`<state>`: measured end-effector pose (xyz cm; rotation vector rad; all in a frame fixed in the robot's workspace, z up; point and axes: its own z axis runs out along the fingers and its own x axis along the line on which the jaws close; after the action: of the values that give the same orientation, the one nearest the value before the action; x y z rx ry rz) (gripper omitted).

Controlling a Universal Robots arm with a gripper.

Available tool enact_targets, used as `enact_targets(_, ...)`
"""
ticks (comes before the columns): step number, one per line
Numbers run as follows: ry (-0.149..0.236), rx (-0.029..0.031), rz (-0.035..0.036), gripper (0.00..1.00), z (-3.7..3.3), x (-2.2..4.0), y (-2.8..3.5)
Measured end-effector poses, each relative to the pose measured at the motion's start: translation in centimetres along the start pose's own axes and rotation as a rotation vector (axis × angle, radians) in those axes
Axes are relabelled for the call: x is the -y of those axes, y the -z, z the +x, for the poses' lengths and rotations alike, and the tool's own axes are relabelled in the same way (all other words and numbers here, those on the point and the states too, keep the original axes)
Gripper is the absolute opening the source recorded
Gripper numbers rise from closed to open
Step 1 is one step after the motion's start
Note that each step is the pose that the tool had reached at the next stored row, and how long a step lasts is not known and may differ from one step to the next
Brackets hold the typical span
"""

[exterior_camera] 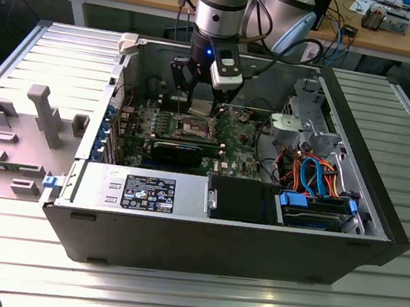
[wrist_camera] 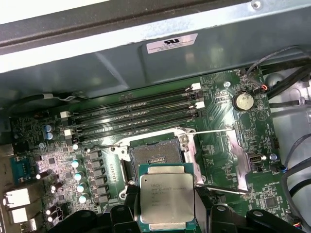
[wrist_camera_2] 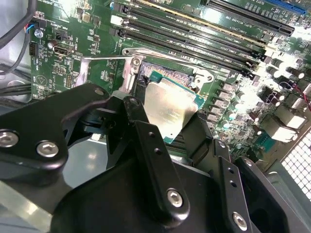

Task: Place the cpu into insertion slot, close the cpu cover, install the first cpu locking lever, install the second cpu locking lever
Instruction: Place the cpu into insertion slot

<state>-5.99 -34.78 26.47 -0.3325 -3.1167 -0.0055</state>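
My gripper (wrist_camera: 166, 206) is shut on the cpu (wrist_camera: 166, 194), a flat square chip with a dull silver top, and its black fingers (wrist_camera_2: 146, 141) clamp two opposite edges. The chip hangs level just above the green motherboard (exterior_camera: 240, 139), partly over the insertion slot (wrist_camera: 152, 156) and offset to one side of it. The dark socket recess lies bare under it. The cpu cover (wrist_camera: 239, 150), a thin silvery frame, is swung open beside the socket, and two thin wire levers (wrist_camera: 214, 131) stand released. In the exterior view the gripper (exterior_camera: 198, 108) sits low inside the open case.
Long black memory slots (wrist_camera: 136, 114) run just past the socket, near the grey case wall (wrist_camera: 146, 63). A black card (exterior_camera: 183, 151), a power supply (exterior_camera: 148, 191) and a drive bay with blue and orange cables (exterior_camera: 314, 178) crowd the case. A grey fixture (exterior_camera: 20, 138) lies outside.
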Motion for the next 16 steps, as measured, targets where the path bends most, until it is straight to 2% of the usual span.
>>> enact_targets(2,-0.028,0.0001,-0.0002,0.55,0.00,0.00,0.00)
enact_targets(16,-0.054,0.0001,-0.0004,0.55,0.00,0.00,0.00)
